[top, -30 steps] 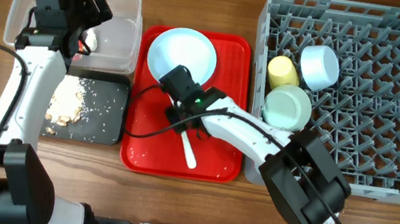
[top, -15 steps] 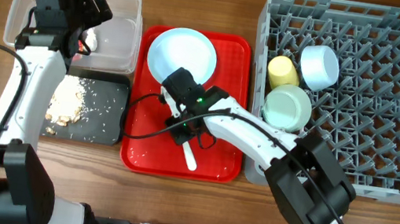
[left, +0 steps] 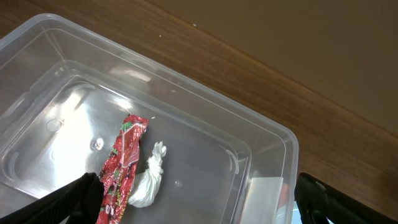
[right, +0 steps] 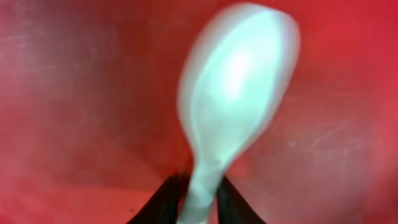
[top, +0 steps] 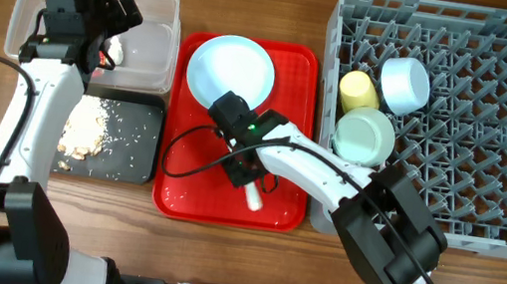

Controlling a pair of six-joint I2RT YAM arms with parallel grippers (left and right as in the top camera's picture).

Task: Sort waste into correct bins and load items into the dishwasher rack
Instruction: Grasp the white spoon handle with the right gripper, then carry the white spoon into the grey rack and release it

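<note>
On the red tray [top: 185,197], mid-bench [top: 254,1], the right hand [top: 243,166] is closing on the handle of the white spoon [right: 236,93]. The spoon's bowl points toward the tray's far end, and the wrist view of it is blurred. The pale blue plate [top: 232,70] lies at the tray's far end. At far left, the left hand [top: 117,11] hangs over the clear tub [left: 273,134] with fingers spread wide, grasping nothing. Inside the tub, the red wrapper [left: 121,165] lies just beside the white scrap [left: 148,183].
</note>
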